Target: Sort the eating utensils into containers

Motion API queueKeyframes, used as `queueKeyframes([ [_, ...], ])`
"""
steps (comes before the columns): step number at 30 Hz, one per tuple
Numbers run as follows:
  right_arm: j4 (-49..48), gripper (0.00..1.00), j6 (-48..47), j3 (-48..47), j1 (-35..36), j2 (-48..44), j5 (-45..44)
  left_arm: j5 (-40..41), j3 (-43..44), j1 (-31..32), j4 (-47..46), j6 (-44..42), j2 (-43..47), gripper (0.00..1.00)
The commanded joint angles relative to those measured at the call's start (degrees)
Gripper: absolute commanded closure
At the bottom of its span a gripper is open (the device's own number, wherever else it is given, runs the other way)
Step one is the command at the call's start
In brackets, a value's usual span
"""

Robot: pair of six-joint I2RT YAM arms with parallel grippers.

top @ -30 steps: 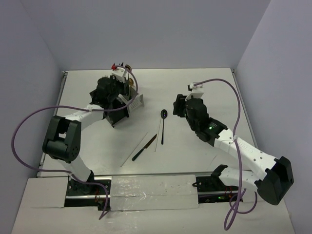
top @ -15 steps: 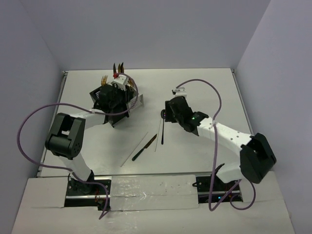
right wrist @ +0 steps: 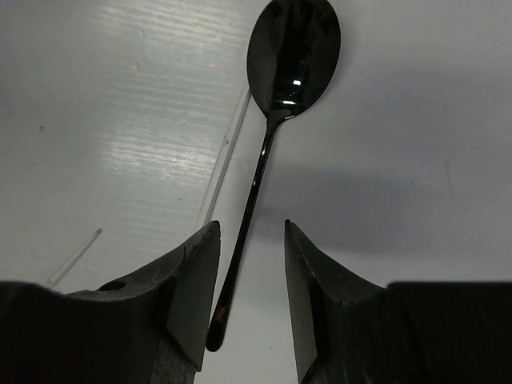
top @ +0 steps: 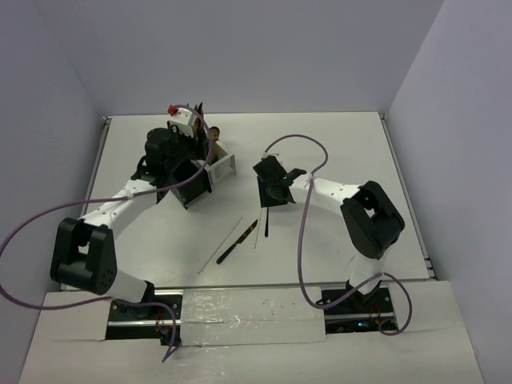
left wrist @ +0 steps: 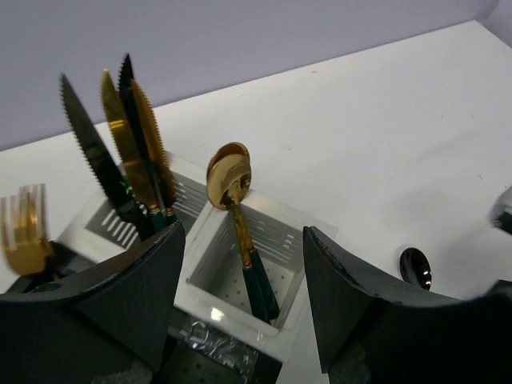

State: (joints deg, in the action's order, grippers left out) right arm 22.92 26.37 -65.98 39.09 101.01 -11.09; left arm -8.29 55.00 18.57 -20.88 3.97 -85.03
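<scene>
Left gripper [left wrist: 240, 276] had spread wide over the white container [left wrist: 282, 234], far-left part of the table. Gold spoon [left wrist: 230, 172] stood inside, released. Right gripper [right wrist: 246, 240] had moved onto the black spoon [right wrist: 292, 52] mid-table, jaws apart either side of its handle. Likely the next pickup.

The white bench [top: 344, 152] carries only a handful of things. Toward its far left a black caddy [top: 192, 190] and a white caddy [top: 222, 166] stand touching, side by side. Near the middle a black spoon [right wrist: 292, 48] lies flat, its bowl pointing to the back, with a thin pale chopstick [right wrist: 225, 152] just beside its handle. Nearer the front lies a knife [top: 237, 242] with a dark handle. A second chopstick [top: 220, 245] lies aslant on the knife's left.
</scene>
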Motion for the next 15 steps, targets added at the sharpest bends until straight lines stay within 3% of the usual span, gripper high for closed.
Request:
queueKeyframes([
  [1, 3.4, 0.55, 0.5, -3.8, -0.2, 3.2, 0.3, 1.6, 2.3, -1.3, 9.7, -1.1, 6.4, 0.30],
  [7, 3.4, 0.58, 0.6, -5.3, -1.0, 7.4, 1.2, 2.7, -3.9, -1.9, 11.8, -5.9, 16.6, 0.30],
  [11, 4.0, 0.58, 0.3, -7.1, -2.0, 10.8, 1.2, 4.5, -3.8, -3.3, 17.6, -7.7, 18.3, 0.30],
  [15, 6.4, 0.74, 0.3, -8.5, -2.6, 12.0, -0.9, 6.4, -6.4, -6.4, 18.4, -9.4, 20.3, 0.30],
])
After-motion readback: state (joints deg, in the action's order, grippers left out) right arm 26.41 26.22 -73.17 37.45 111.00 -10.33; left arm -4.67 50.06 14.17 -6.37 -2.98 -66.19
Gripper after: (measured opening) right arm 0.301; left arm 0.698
